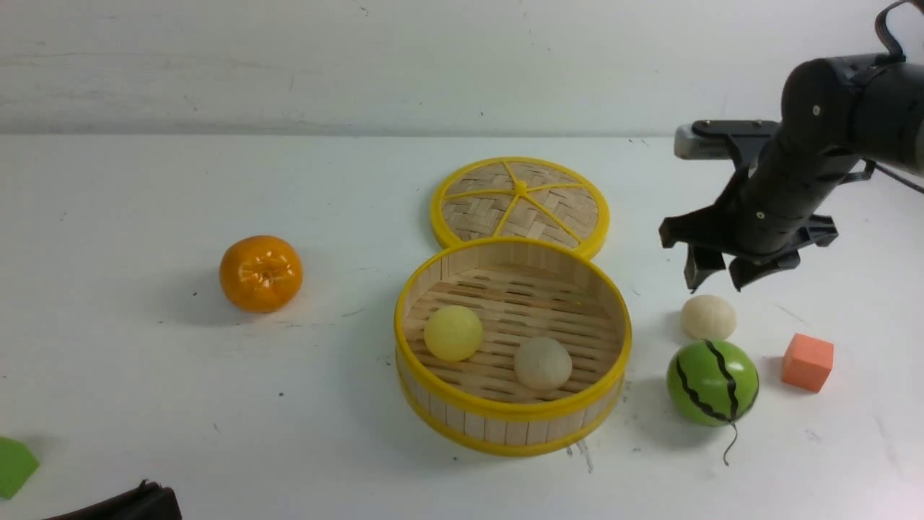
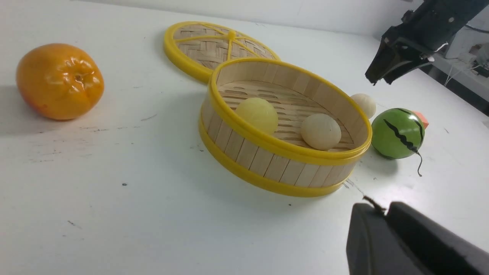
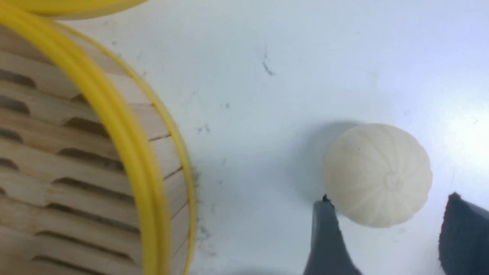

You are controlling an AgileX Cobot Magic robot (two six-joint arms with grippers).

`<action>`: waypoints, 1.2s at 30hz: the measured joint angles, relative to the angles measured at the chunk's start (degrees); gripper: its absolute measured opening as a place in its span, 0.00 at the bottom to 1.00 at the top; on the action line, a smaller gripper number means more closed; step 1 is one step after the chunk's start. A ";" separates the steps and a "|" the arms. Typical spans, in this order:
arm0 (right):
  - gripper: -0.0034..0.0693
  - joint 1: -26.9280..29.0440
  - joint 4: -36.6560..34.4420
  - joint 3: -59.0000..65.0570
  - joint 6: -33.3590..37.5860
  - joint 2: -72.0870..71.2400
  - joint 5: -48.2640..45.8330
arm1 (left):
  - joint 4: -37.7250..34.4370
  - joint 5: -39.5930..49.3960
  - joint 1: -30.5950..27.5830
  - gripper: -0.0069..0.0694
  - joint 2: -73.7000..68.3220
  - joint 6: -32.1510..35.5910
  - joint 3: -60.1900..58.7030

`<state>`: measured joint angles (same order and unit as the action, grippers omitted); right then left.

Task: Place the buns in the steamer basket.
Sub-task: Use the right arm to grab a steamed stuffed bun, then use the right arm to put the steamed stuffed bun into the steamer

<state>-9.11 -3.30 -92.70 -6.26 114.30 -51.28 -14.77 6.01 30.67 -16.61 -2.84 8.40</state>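
The steamer basket (image 1: pixel 512 422) stands mid-table with a pale yellow bun (image 1: pixel 452 333) and a cream-white bun (image 1: pixel 542 364) on its slatted floor. A second cream-white bun (image 1: pixel 708 317) lies on the table to the basket's right. My right gripper (image 1: pixel 715 278) is open and hovers just above and behind that bun; in the right wrist view the bun (image 3: pixel 378 173) sits just ahead of the spread fingertips (image 3: pixel 324 214). My left gripper (image 2: pixel 380 210) is shut and empty, raised at the near left, away from the basket (image 2: pixel 267 168).
The woven lid (image 1: pixel 520 202) lies flat behind the basket. An orange tangerine (image 1: pixel 260 273) sits at the left. A green watermelon ball (image 1: pixel 712 383) lies just in front of the loose bun, an orange cube (image 1: pixel 807 362) to its right. A green piece (image 1: pixel 14 466) is at the near-left edge.
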 joint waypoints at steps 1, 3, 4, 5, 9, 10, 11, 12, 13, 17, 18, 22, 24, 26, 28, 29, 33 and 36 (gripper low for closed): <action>0.58 0.19 0.00 0.00 0.00 0.57 0.24 | 0.00 0.00 0.00 0.16 0.00 0.00 0.00; 0.58 0.58 0.00 0.00 0.00 1.13 0.43 | 0.00 0.00 0.00 0.16 0.00 0.00 0.00; 0.58 0.92 0.00 0.00 0.00 1.60 0.63 | 0.00 0.00 0.00 0.17 0.00 0.00 0.00; 0.57 1.20 -0.06 0.00 0.00 2.03 0.78 | 0.00 0.00 0.00 0.17 0.00 0.00 0.00; 0.54 2.00 -0.23 0.00 0.00 3.05 1.10 | 0.00 0.00 0.00 0.17 0.00 0.00 0.00; 0.52 2.14 -0.29 0.00 0.00 3.25 1.18 | 0.00 0.00 0.00 0.17 0.00 0.00 0.00; 0.51 2.19 -0.39 0.00 0.00 3.43 1.24 | 0.00 0.05 0.00 0.18 0.00 0.00 0.00; 0.50 2.19 -0.42 0.00 0.00 3.66 1.38 | 0.00 0.05 0.00 0.18 0.00 0.00 0.00; 0.48 2.19 -0.56 0.00 0.00 3.83 1.53 | 0.00 0.05 0.00 0.18 0.00 0.00 0.00; 0.44 2.19 -1.30 0.00 0.00 4.45 2.08 | 0.00 0.11 0.00 0.19 0.00 0.00 0.00; 0.43 2.19 -1.43 0.00 0.00 4.51 2.13 | 0.00 0.11 0.00 0.19 0.00 0.00 0.00; 0.38 2.19 -1.77 0.00 0.47 5.06 2.27 | 0.00 0.11 0.00 0.19 0.00 0.00 0.00; 0.33 2.19 -1.77 0.00 1.27 5.39 2.39 | 0.00 0.11 0.00 0.19 0.00 0.00 0.00; 0.28 2.19 -1.77 0.00 1.41 5.43 2.44 | 0.00 0.11 0.00 0.19 0.00 0.00 0.00; 0.25 2.19 -1.77 0.00 1.61 5.43 2.44 | 0.00 0.11 0.00 0.19 0.00 0.00 0.00; 0.20 2.19 -1.72 0.00 2.12 5.43 2.44 | 0.00 0.11 0.00 0.19 0.00 0.00 0.00; 0.09 2.19 -1.72 0.00 4.70 5.43 2.44 | 0.00 0.11 0.00 0.20 0.00 0.00 0.00; 0.05 2.19 -1.72 0.00 6.26 4.58 1.93 | 0.00 0.11 0.00 0.20 0.00 0.00 0.00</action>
<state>-6.93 -5.02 -92.70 0.00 118.88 -49.35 -14.77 6.12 30.67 -16.61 -2.84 8.40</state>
